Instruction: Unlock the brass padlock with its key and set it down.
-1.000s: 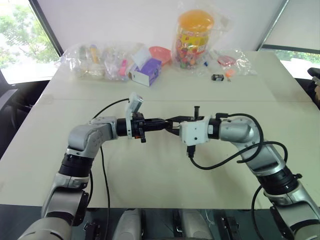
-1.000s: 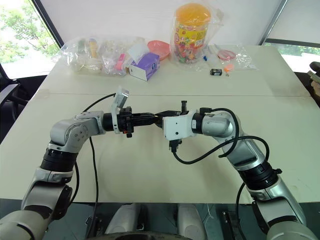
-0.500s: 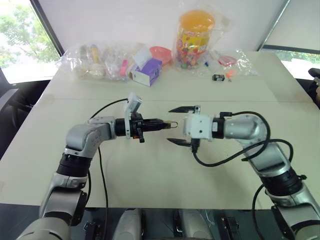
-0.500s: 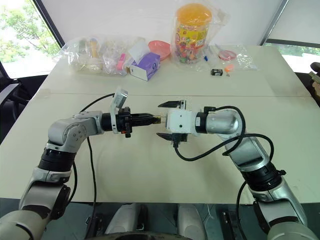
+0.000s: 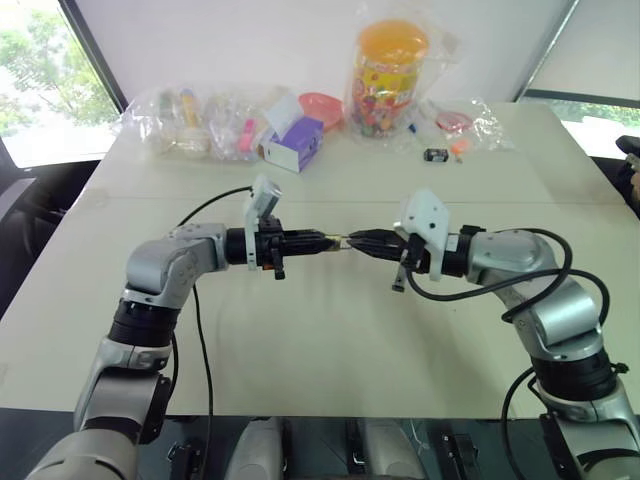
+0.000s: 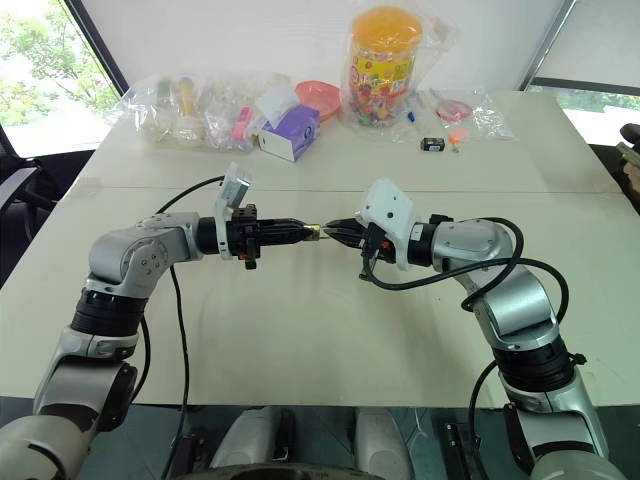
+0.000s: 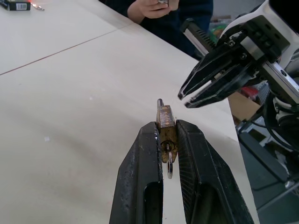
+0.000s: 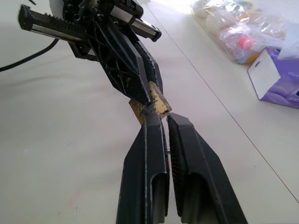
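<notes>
The left gripper [image 7: 167, 140] clamps the brass padlock [image 7: 165, 120] in the air above the middle of the table [image 5: 320, 340]; the right gripper [image 8: 159, 119], fingers nearly together, is just short of it.

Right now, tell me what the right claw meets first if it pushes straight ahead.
The brass padlock, pinched in the left claw. The right claw, nearly shut, is just short of the padlock's end.

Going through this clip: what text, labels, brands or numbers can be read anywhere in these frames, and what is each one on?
Nothing can be read in any view.
Brass padlock, clamped in the left gripper: dark marks on its side, too blurred to read.
Orange-lidded jar: colourful printed label, too small to read.
Purple and white box: print too small to read.
Small black item by the bags: no legible marking.
</notes>
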